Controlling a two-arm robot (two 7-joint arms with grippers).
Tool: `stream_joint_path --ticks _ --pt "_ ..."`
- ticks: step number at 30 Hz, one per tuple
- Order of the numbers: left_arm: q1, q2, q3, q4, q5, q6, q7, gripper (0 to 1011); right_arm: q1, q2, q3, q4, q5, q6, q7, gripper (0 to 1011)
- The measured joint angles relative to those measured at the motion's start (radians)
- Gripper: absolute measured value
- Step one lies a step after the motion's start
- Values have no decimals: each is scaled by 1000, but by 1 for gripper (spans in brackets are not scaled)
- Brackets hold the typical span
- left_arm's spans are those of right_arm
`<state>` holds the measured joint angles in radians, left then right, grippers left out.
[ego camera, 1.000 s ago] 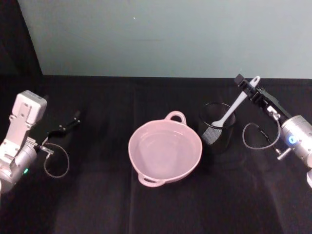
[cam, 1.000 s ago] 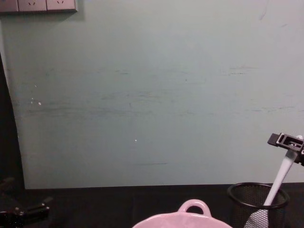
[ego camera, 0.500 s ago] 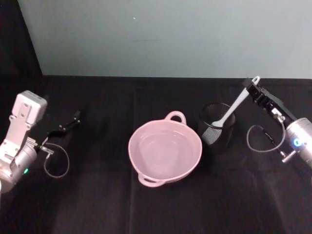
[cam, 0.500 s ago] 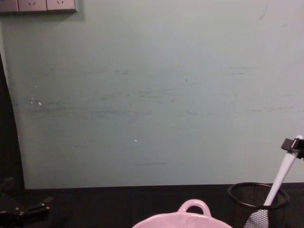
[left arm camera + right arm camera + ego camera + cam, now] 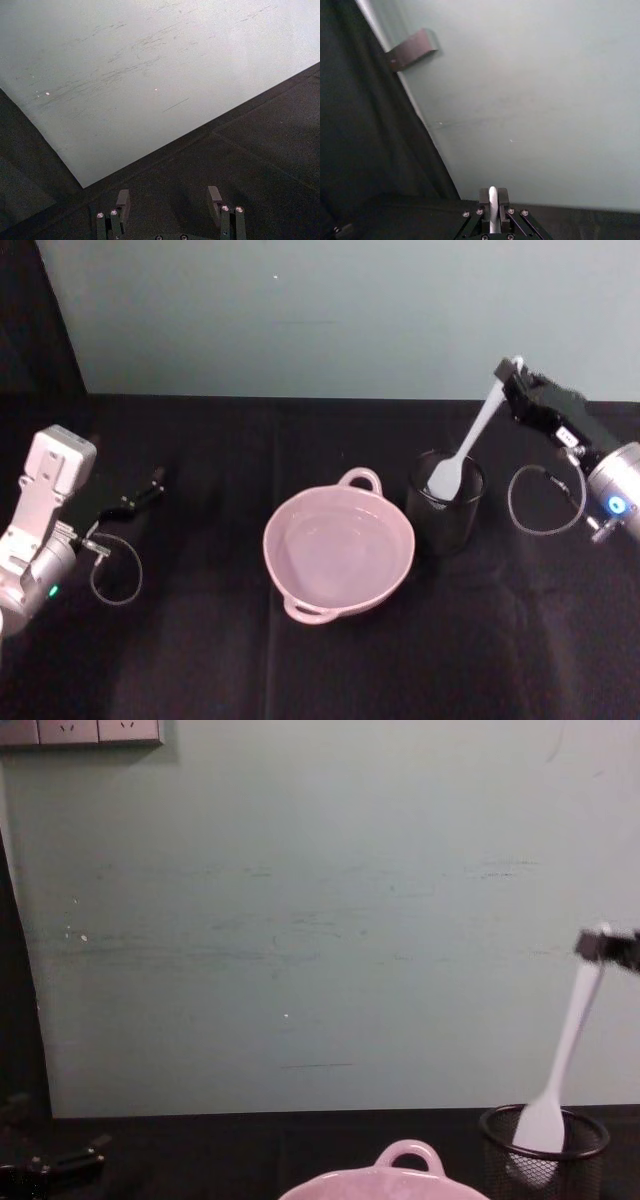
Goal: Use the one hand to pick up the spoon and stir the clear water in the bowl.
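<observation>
While the right tool is pinching the handle tip of the spoon, the white paddle end is hanging in the mouth of the black mesh cup. That cup is standing just right of the pink bowl on the black counter. From the head, the bowl's full round and both ear handles are showing. From the chest, one ear handle is peeking up, and the spoon is hanging slanted with its paddle level with the cup's rim. The right wrist view is catching that tool's fingers pressed onto the slim handle, seen edge-on. The left tool is lying low, well left of the bowl, and its wrist view is showing its fingers spread with nothing between them. Counting up: one spoon, one bowl, one mesh cup, two tools.
</observation>
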<state>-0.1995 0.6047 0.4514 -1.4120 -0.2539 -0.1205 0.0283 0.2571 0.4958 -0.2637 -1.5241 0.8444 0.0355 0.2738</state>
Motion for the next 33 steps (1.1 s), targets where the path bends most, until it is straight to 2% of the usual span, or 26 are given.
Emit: stream_joint_path --ticks 1,6,9,15,21,33 --pt "0 0 0 0 0 0 0 1011 7 11 -4 -27 -20 7 -1 109" --pt "0 0 0 0 0 0 0 1011 32 37 -10 -98 -61 46 0 109" --pt "0 0 0 0 0 0 0 1011 63 62 -18 -155 -91 97 1 109" --pt "0 0 0 0 0 0 0 1011 116 94 -34 -215 -121 185 4 109" --pt "0 0 0 0 0 0 0 1011 138 103 -39 -231 -125 230 3 109" --pt "0 0 0 0 0 0 0 1011 135 102 -38 -229 -125 225 3 109"
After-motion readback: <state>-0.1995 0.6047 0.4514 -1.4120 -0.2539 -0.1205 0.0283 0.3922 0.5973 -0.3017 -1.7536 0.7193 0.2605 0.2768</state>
